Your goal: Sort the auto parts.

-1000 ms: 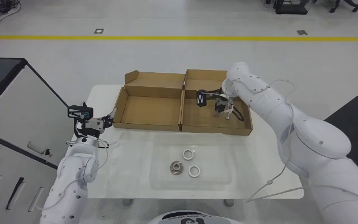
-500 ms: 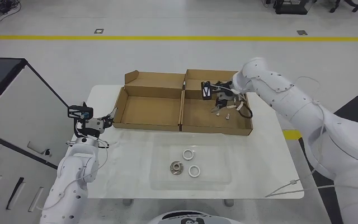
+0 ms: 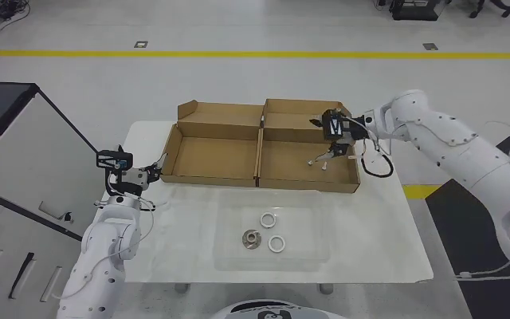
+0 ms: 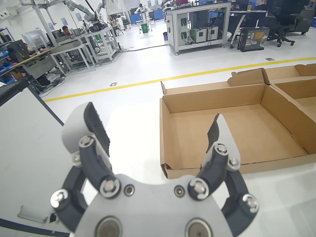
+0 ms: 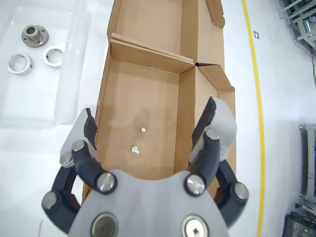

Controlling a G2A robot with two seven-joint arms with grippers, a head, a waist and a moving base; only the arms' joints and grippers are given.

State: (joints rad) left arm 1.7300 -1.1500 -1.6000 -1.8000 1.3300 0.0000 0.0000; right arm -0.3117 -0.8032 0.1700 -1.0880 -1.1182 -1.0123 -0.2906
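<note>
We see right gripper (image 5: pixel 149 110) spread wide, holding nothing, above right end of right brown cardboard box (image 3: pixel 287 166). Two small silver bolts (image 5: pixel 142 129) lie on its floor. Left gripper (image 4: pixel 153 113) also wide, holding nothing, at white worktop (image 3: pixel 183 231) left edge, beside left brown cardboard box (image 3: pixel 215 158). Two silver metal rings (image 3: pixel 268 219) and grey flanged metal hub (image 3: pixel 252 238) sit in clear plastic tray (image 3: pixel 307 235) near front edge.
</note>
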